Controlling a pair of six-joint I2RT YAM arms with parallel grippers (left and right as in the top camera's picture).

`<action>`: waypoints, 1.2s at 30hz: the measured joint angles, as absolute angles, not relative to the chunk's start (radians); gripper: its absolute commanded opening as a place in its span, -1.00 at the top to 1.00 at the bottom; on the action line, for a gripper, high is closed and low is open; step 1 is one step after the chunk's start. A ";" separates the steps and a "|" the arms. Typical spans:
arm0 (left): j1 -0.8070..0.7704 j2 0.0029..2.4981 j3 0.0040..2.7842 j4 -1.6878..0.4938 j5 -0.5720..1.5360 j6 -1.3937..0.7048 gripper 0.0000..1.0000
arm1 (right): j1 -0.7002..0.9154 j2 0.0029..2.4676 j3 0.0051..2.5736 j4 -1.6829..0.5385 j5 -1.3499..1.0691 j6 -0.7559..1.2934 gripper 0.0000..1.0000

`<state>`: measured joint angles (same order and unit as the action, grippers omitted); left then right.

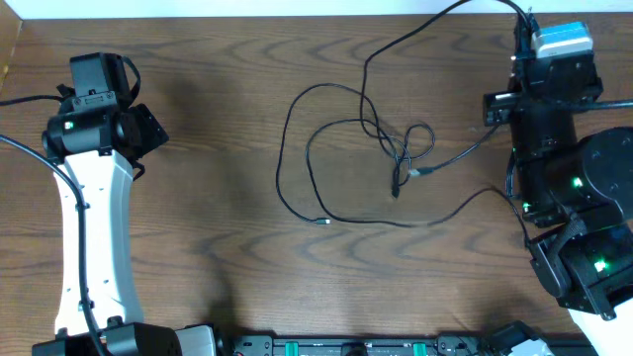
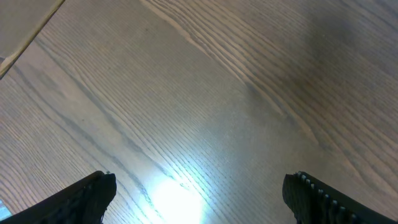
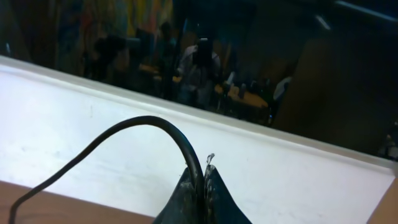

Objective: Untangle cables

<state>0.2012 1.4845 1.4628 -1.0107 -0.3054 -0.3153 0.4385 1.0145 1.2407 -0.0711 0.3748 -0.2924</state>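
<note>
Cables (image 1: 401, 156) lie in loose black loops near the middle of the wooden counter (image 1: 198, 198), crossing into a small tangle right of centre. On my overhead feed I see one loop sweep out wide to the left. Another strand climbs from the tangle toward the far right corner, and one more trails off to the right near the base of the right arm.

The left arm stands well apart from all of this, on the left side of the counter. Its left end effector (image 2: 199, 193) is released, fingers spread wide over bare wood with nothing between them.

The right end effector (image 3: 202, 177) is up at the far right corner, clenched on a strand of the cables. On my right wrist feed the black cord rises out of the pinched fingertips (image 3: 186, 186) and arcs over to the left.

A pale plug end (image 1: 415, 173) sits just beside the tangle, and a second plug end (image 1: 322, 222) lies at the bottom of the wide left loop.
</note>
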 measured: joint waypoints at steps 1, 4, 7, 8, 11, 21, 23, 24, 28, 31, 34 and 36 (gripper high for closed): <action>0.201 1.485 1.463 -1.011 -0.305 -0.315 -0.81 | 0.439 1.015 1.241 -0.081 0.376 -0.292 0.98; 0.201 1.485 1.463 -1.011 -0.305 -0.315 -0.81 | 0.439 1.015 1.241 -0.101 0.379 -0.292 0.98; 0.201 1.485 1.463 -1.012 -0.273 -0.316 -0.81 | 0.439 1.015 1.241 -0.116 0.379 -0.290 0.98; 0.202 1.485 1.463 -1.013 -0.238 -0.317 -0.81 | 0.439 1.015 1.241 -0.119 0.379 -0.289 0.98; 0.199 1.485 1.463 -1.013 -0.038 -0.315 -0.81 | 0.438 1.015 1.241 -0.123 0.379 -0.287 0.98; 0.067 1.485 1.463 -1.017 0.281 -0.068 -0.81 | 0.438 1.015 1.241 -0.123 0.379 -0.268 0.98; 0.020 1.485 1.463 -1.016 0.297 -0.015 -0.82 | 0.438 1.015 1.241 -0.123 0.379 -0.268 0.98; -0.010 1.485 1.463 -1.016 0.305 0.017 -0.82 | 0.438 1.015 1.241 -0.123 0.379 -0.268 0.98; -0.095 1.489 1.463 -1.008 0.317 0.078 -0.81 | 0.438 1.015 1.241 -0.123 0.379 -0.268 0.98; -0.149 1.500 1.463 -0.976 0.321 0.103 -0.81 | 0.438 1.014 1.241 -0.123 0.379 -0.266 0.98; -0.174 1.508 1.463 -0.970 0.328 0.112 -0.81 | 0.438 1.013 1.241 -0.123 0.379 -0.265 0.98; -0.176 1.509 1.463 -0.939 0.329 0.113 -0.82 | 0.438 1.009 1.241 -0.124 0.379 -0.265 0.98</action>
<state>-0.1761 1.5085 1.4628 -0.9386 0.3294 0.1131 0.4377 1.0092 1.2407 -0.1238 0.3790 -0.2649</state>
